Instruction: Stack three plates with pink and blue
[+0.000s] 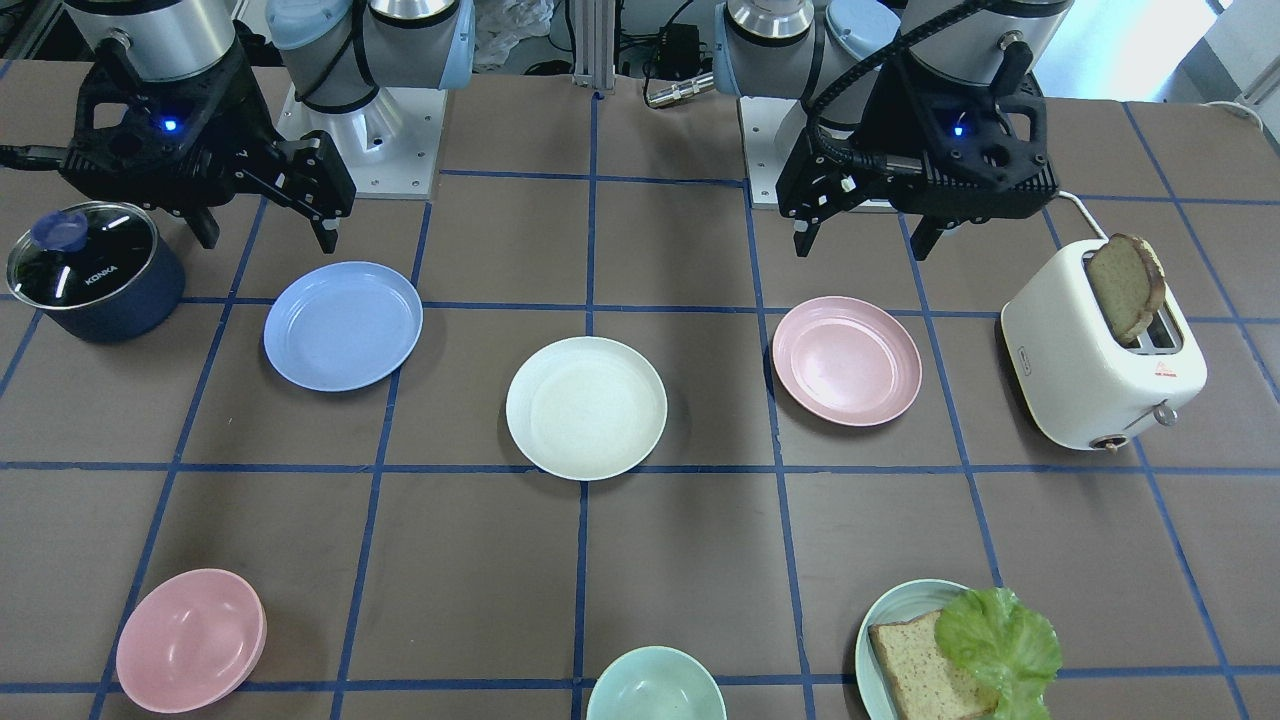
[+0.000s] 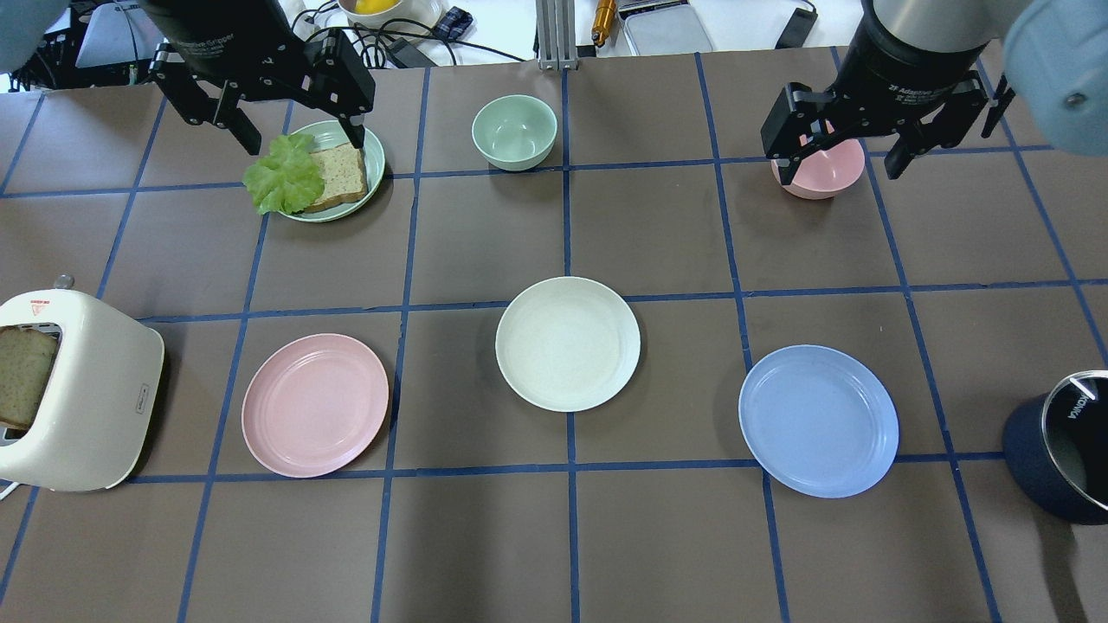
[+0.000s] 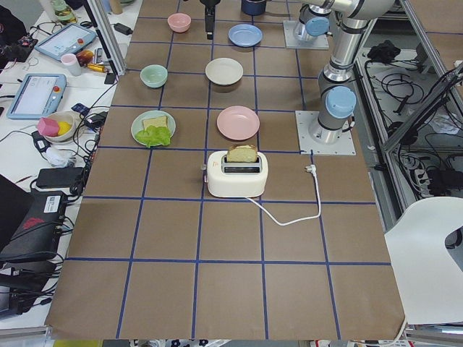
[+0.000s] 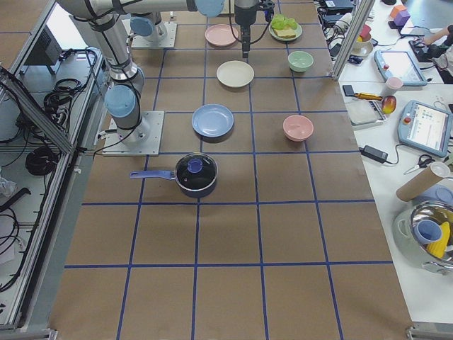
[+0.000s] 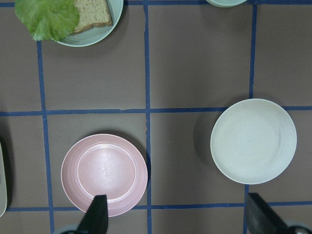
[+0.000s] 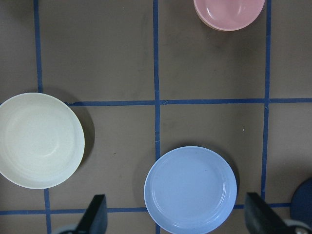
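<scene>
Cream plate point(image 1: 586, 407) at the centre of the front-facing view, flat on the brown table point(image 1: 700, 560), with nothing on it. The blue plate point(image 1: 343, 326) lies at its 9 o'clock and the pink plate point(image 1: 846, 360) at its 3 o'clock, each well apart from it and bare. The right gripper point(image 1: 265, 232) hangs at 11 o'clock of the blue plate and the left gripper point(image 1: 865, 240) at 12 o'clock of the pink plate. Both have their jaws spread wide and carry nothing.

Overhead, the row is mirrored: pink at 9 o'clock of the cream plate, blue at 3 o'clock, both a little lower. The grippers sit toward the far edge, at about 10 and 2 o'clock from the cream plate, wide and empty, clear of all three plates.

From either end of the table the plates show as three separate discs in a line, none overlapping.

The left wrist view looks straight down on the pink plate at 7 o'clock of the frame and the cream plate at 3 o'clock. Its dark fingertips point(image 5: 97, 217) at the bottom edge stand far apart. The right wrist view has the blue plate at 6 o'clock, the cream plate at 9 o'clock and the pink bowl point(image 6: 229, 13) at 1 o'clock, its fingertips equally wide.

My judgement: the stacking is not begun. No plate is gripped, raised or resting on another, so every grasp and every placement is left to do.
</scene>
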Controlling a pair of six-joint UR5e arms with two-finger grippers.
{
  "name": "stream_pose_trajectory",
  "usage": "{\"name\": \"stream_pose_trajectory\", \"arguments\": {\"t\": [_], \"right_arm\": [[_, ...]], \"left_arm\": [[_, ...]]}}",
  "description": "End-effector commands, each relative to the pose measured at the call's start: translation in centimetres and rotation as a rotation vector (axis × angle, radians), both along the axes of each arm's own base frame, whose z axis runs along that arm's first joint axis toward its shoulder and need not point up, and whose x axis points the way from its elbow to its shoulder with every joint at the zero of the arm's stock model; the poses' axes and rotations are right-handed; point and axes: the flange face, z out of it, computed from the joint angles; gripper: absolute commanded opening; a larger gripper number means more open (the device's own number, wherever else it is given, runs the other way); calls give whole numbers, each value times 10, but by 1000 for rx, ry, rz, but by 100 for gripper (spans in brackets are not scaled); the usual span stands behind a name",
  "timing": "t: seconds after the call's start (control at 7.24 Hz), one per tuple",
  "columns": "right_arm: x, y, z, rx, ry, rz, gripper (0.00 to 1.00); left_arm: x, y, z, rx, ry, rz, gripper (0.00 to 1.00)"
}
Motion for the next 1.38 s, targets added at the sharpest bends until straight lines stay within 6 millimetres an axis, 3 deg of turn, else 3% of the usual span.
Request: {"name": "stream_pose_trajectory", "arguments": {"t": [0.0,1.24], "right_arm": [[0,-1,-1,1,0,0,100],[-2,1,-4,16,8,-2,100]], "left_arm": [[-1,-2,-2,1,-1,-3,100],[-1,-1,-7,10,-7,-7,100]]}}
